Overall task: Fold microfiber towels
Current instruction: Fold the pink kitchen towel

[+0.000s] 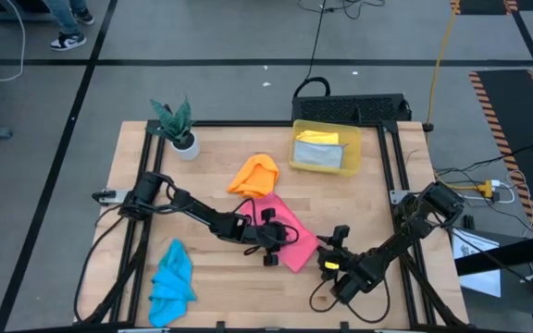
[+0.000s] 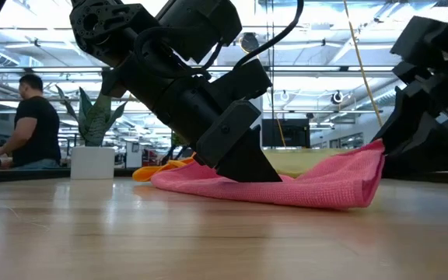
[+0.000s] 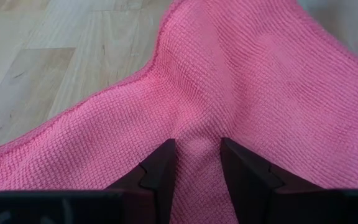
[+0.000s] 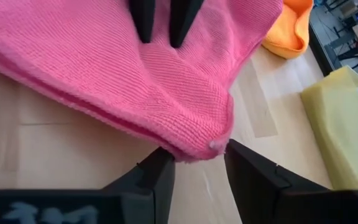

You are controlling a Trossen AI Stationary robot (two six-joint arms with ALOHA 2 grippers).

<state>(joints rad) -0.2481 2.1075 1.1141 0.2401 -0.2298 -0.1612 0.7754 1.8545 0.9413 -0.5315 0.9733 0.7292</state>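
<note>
The pink towel (image 1: 285, 229) lies mid-table, mostly flat, with its right end raised (image 2: 370, 159). My left gripper (image 1: 271, 245) is part open at a ridge of it near the middle (image 3: 197, 149). My right gripper (image 1: 327, 254) is part open at its corner nearest the table's right (image 4: 207, 146). The orange towel (image 1: 255, 176) lies crumpled beyond the pink one. The blue towel (image 1: 171, 282) lies bunched at the near left. The yellow towel (image 1: 318, 137) and the grey towel (image 1: 324, 157) lie in the bin. My left gripper has its two fingers apart at a raised fold of the pink towel (image 3: 197, 144), slanting down from the table's left. The cloth around the fold lies on the table, drawn into creases toward the fingers. My right gripper has its fingertips apart at the pink towel's doubled corner (image 4: 211, 144), coming low from the table's near right. The corner is lifted a little off the table (image 2: 373, 155); the rest of the towel slopes down to the wood.
The yellow plastic bin (image 1: 294, 153) stands at the far right. A potted plant (image 1: 179, 129) stands at the far left. Bare wood (image 1: 229, 287) lies between the blue and pink towels. A person (image 2: 33, 120) is in the room beyond the table.
</note>
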